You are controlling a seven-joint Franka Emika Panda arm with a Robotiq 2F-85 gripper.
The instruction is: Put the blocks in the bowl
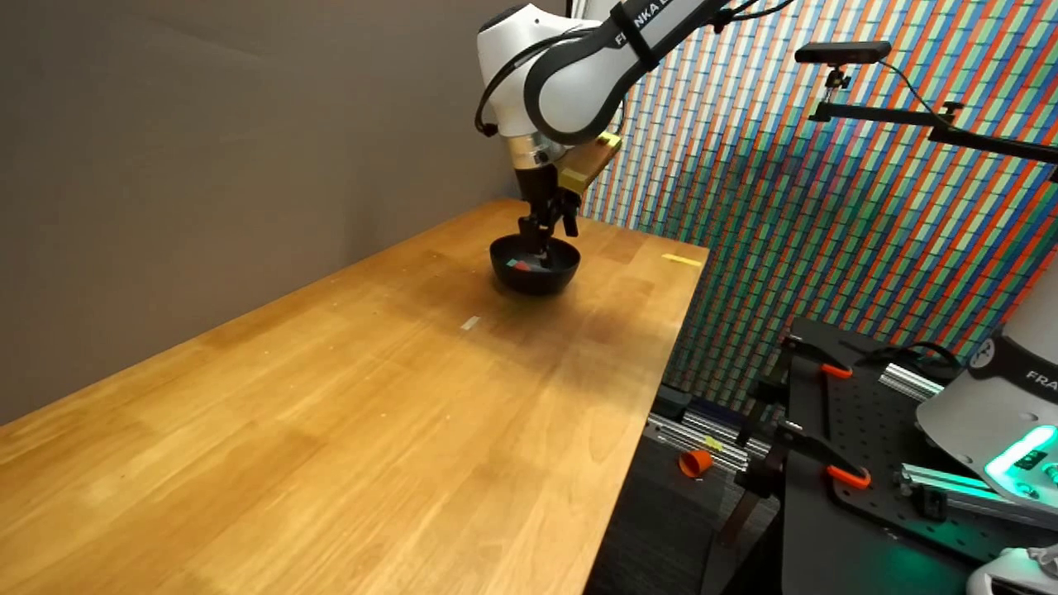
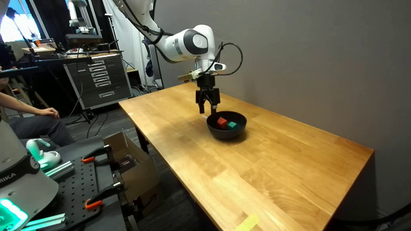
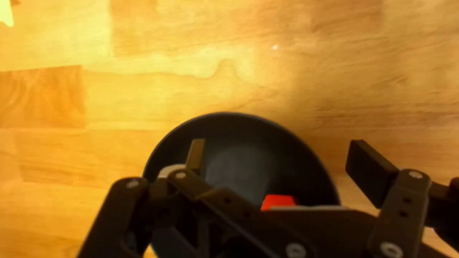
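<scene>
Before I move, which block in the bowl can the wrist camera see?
The red block, partly visible there. The green block, beside it in the bowl, shows only in the exterior views.

Table in both exterior views, from opposite ends, wrist view close above bowl

Here the worktop is honey-coloured wood in jointed strips. The black bowl stands upright on it, just below the fingers; a pale strip lies near them, yellow tape well apart, by the edge.
</scene>
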